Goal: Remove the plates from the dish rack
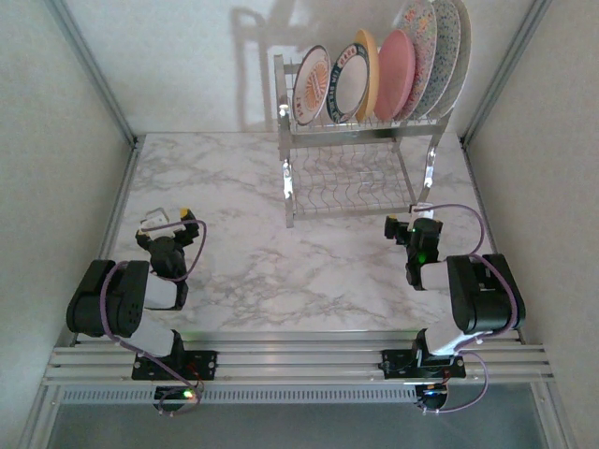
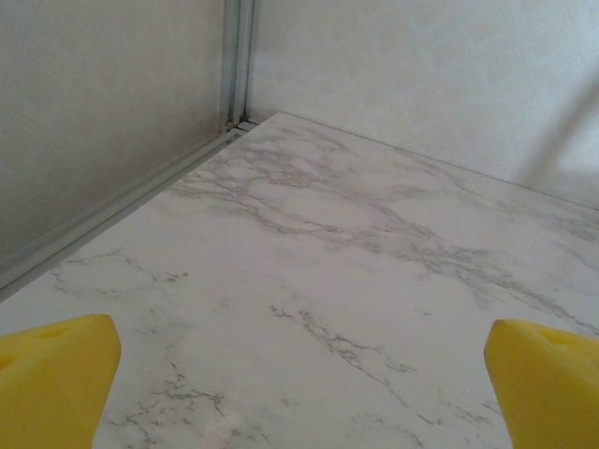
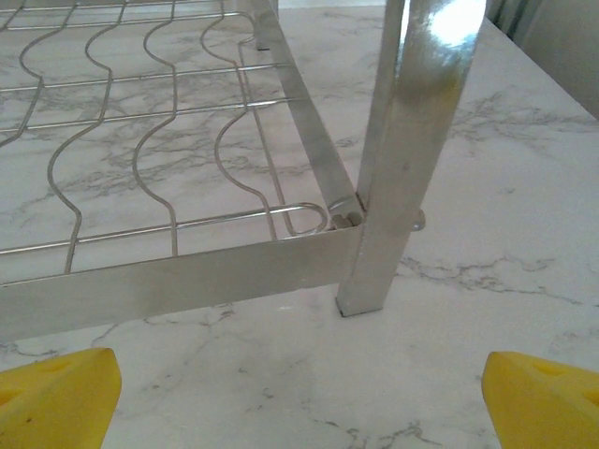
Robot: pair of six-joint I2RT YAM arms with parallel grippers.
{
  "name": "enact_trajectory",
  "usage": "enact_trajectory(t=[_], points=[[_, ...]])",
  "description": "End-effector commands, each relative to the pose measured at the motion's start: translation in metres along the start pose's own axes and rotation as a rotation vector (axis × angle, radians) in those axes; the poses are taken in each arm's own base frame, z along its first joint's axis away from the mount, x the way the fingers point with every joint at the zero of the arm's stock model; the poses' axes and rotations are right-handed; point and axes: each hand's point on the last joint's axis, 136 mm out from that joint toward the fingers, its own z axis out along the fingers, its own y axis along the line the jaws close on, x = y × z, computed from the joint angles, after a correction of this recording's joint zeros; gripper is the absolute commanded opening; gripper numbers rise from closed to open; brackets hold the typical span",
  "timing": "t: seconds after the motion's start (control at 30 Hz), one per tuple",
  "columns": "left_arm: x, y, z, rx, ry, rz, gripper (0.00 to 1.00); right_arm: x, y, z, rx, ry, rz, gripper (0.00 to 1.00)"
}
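overhead: high behind the near edge, looking down and forward over the whole tabletop [image 1: 243, 253] to the dish rack [image 1: 360, 178] at the back | left wrist: low, close over bare marble, facing the far-left corner | right wrist: low, tight on the rack's near right leg | shared: overhead takes in both patches

Your marble-look worktop in a pale booth

You're looking at a white worktop [image 1: 234, 187] with grey veining, boxed in by three plain off-white walls: the back wall [image 1: 187, 65], the left wall [image 1: 37, 140] and the right wall [image 1: 552, 187]. Thin metal posts [image 1: 94, 70] run up both back corners, and a metal strip [image 2: 122, 201] follows the foot of the left wall. A ribbed aluminium rail [image 1: 299, 360] edges the near side. The light is soft and even, with a faint shadow [image 1: 248, 37] on the back wall.
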Motion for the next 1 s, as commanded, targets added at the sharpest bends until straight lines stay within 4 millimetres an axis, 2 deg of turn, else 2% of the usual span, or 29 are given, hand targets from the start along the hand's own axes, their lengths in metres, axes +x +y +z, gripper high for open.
enact_trajectory(t=[0.0,0.13,0.17,0.23,0.3,0.33,0.37,0.4,0.43,0.47,0.5,0.53,0.57,0.6,0.63,0.7,0.77,0.87,0.97], points=[[-0.012,-0.003,0.001,0.007,-0.049,-0.004,0.99,-0.043,-0.018,-0.022,0.132,-0.091,0.036,0.99],[-0.035,-0.004,-0.002,-0.034,-0.034,-0.014,0.99,-0.091,-0.049,-0.066,0.287,-0.196,0.108,0.99],[-0.043,-0.001,-0.002,-0.062,-0.027,-0.042,0.99,-0.113,-0.061,-0.084,0.343,-0.244,0.137,0.99],[-0.069,-0.001,-0.012,-0.066,-0.087,-0.126,0.99,-0.144,-0.084,-0.119,0.449,-0.285,0.184,0.99],[-0.112,-0.005,-0.029,-0.068,-0.210,-0.198,0.99,-0.178,-0.106,-0.157,0.545,-0.292,0.235,0.99],[-0.135,-0.008,-0.035,-0.066,-0.261,-0.226,0.99,-0.203,-0.113,-0.176,0.565,-0.294,0.271,0.99],[-0.165,-0.015,-0.042,-0.053,-0.316,-0.260,0.99,-0.230,-0.114,-0.193,0.548,-0.279,0.298,0.99],[-0.196,-0.022,-0.046,-0.046,-0.358,-0.326,0.99,-0.252,-0.109,-0.201,0.491,-0.252,0.300,0.99],[-0.214,-0.028,-0.045,-0.037,-0.348,-0.397,0.99,-0.266,-0.106,-0.209,0.459,-0.251,0.366,0.99],[-0.226,-0.029,-0.041,-0.058,-0.299,-0.500,0.99,-0.264,-0.111,-0.219,0.477,-0.241,0.531,0.99],[-0.220,-0.022,-0.037,-0.139,-0.203,-0.659,0.99,-0.271,-0.107,-0.220,0.411,-0.251,0.615,0.99],[-0.210,-0.011,-0.037,-0.226,-0.150,-0.763,1.00,-0.285,-0.095,-0.216,0.289,-0.267,0.607,0.99],[-0.209,-0.006,-0.032,-0.239,-0.135,-0.827,1.00,-0.301,-0.081,-0.214,0.184,-0.285,0.589,0.99],[-0.218,-0.017,-0.023,-0.137,-0.107,-0.862,0.99,-0.314,-0.072,-0.214,0.127,-0.292,0.580,0.99],[-0.225,-0.031,-0.017,-0.050,-0.075,-0.880,1.00,-0.316,-0.069,-0.209,0.118,-0.256,0.581,0.99],[-0.236,-0.059,-0.008,0.015,0.019,-0.862,1.00,-0.321,-0.070,-0.205,0.159,-0.156,0.562,0.99],[-0.240,-0.089,-0.005,0.040,0.122,-0.802,1.00,-0.322,-0.068,-0.201,0.178,-0.079,0.516,0.99],[-0.245,-0.132,-0.019,0.103,0.192,-0.703,0.99,-0.328,-0.055,-0.195,0.105,-0.049,0.450,0.99],[-0.247,-0.167,-0.041,0.211,0.227,-0.668,0.99,-0.335,-0.042,-0.193,0.025,-0.087,0.354,0.99]])
